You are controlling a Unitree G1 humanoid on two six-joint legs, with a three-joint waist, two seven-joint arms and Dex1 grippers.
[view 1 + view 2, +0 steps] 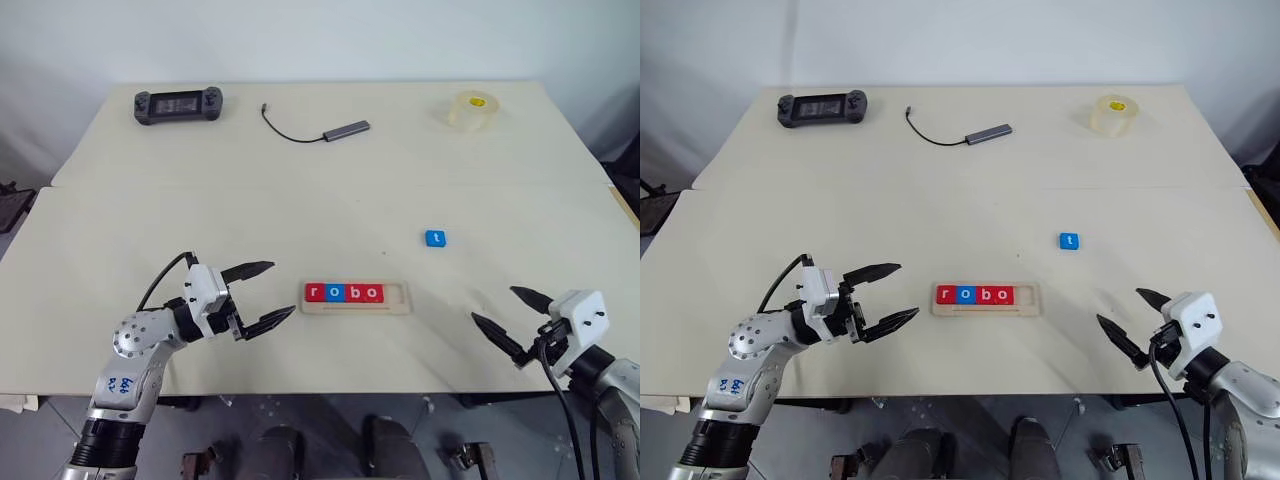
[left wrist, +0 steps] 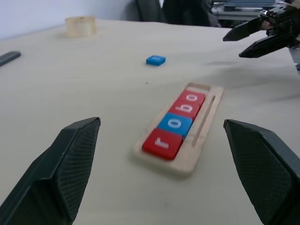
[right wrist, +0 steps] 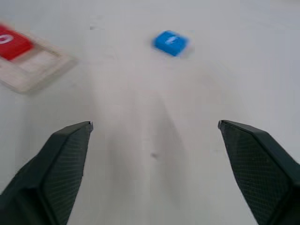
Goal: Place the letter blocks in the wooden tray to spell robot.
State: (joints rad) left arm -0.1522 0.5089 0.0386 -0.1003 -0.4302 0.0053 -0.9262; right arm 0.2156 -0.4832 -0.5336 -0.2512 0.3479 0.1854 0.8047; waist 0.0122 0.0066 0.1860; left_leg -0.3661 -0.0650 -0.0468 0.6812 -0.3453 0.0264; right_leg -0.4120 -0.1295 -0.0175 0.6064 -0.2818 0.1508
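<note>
The wooden tray (image 1: 397,295) lies near the table's front edge, between my two grippers. Four letter blocks (image 1: 343,293) sit in it in a row, reading r, o, b, o: red, blue, red, red. The slot's right end is bare. A blue t block (image 1: 434,238) lies loose on the table, behind and to the right of the tray. My left gripper (image 1: 282,288) hovers open just left of the tray, pointing at it, holding nothing. Open and with nothing between its fingers, my right gripper (image 1: 494,304) hangs to the right of the tray, near the front edge. The right wrist view shows the t block (image 3: 170,42) ahead.
At the back of the table lie a black handheld game controller (image 1: 178,104) on the left, a grey USB hub with cable (image 1: 345,129) in the middle and a roll of clear tape (image 1: 472,110) on the right. A seam crosses the tabletop behind the t block.
</note>
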